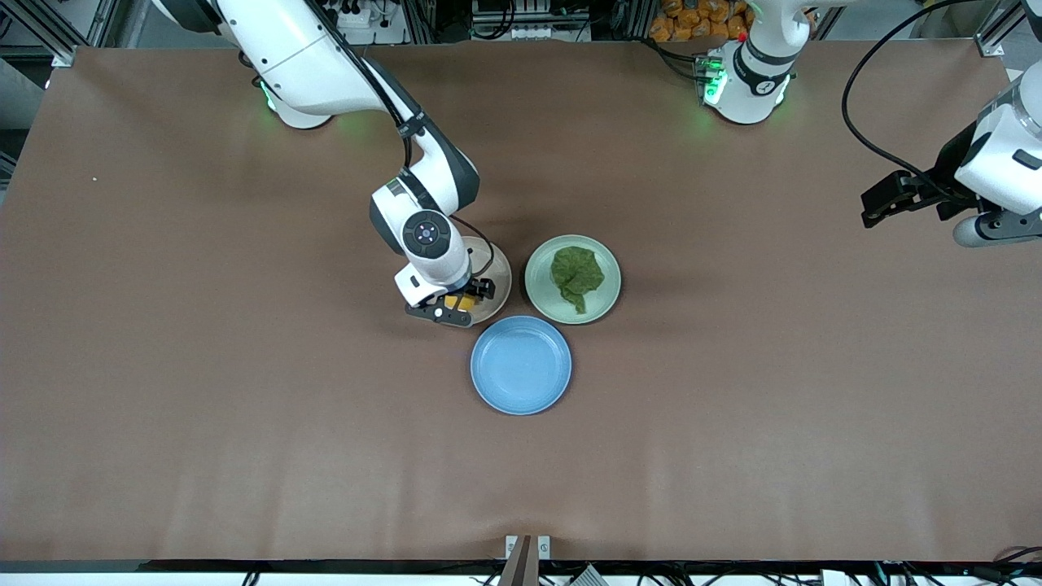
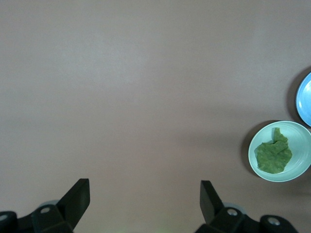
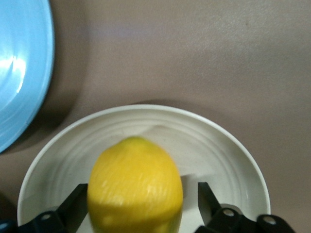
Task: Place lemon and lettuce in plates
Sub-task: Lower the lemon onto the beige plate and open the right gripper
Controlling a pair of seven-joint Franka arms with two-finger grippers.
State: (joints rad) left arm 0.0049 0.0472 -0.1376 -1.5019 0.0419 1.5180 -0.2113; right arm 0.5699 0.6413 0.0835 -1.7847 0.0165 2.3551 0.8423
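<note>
My right gripper (image 3: pixel 141 204) brackets the lemon (image 3: pixel 135 187) in the beige plate (image 3: pixel 223 145), fingers parted on both sides; it has let go. Lettuce (image 1: pixel 576 275) sits plated; left gripper (image 2: pixel 145 201) waits, spread.

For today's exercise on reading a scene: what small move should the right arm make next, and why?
Probably lift the right end effector straight up. Its fingers look spread off the lemon, which sits in the beige plate. The lettuce already lies in the mint plate; the left end effector waits.
</note>
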